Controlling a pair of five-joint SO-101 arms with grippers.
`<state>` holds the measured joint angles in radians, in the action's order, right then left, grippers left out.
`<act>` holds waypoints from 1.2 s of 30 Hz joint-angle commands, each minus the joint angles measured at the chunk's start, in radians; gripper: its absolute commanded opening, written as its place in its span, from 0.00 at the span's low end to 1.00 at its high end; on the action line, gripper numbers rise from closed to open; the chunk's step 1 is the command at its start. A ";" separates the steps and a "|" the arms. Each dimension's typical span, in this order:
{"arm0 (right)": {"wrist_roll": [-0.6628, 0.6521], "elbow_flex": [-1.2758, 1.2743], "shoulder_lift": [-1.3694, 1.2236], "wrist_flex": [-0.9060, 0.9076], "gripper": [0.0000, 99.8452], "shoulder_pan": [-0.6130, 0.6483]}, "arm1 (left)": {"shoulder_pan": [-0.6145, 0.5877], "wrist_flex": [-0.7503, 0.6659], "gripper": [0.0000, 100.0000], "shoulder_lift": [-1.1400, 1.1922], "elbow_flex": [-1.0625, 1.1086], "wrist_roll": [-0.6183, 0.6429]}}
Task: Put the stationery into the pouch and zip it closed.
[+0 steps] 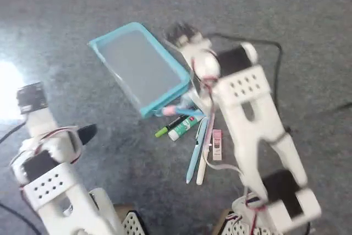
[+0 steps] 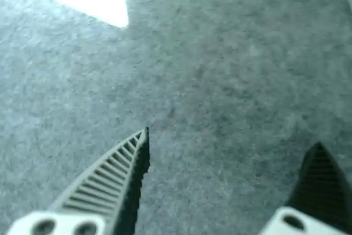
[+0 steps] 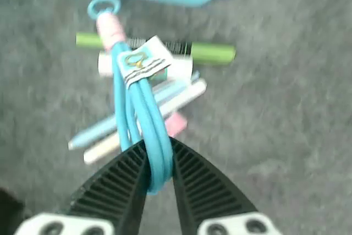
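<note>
One teal strap (image 3: 142, 103) of the pouch (image 1: 140, 67) sat clenched in the right end effector (image 3: 159, 148); the pouch lay on the grey surface (image 1: 124, 152) beside the stationery (image 1: 184, 127). The left end effector (image 2: 231, 137) hung released.

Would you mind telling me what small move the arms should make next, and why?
Probably bring the open left gripper across to steady the teal pouch with the grey face. The right gripper is shut on the teal looped cord attached to the pouch, while the left hangs over bare grey mat, away from it.
</note>
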<state>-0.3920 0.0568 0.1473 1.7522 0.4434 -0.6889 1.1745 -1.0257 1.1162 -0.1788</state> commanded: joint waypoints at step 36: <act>-0.037 -0.365 0.170 -0.088 0.35 -0.162 | 0.176 -0.146 0.41 0.005 0.128 0.038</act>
<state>-0.4350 -0.2915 0.2209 1.6863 0.2961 -0.5186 1.0518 -1.0257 1.2513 -0.1297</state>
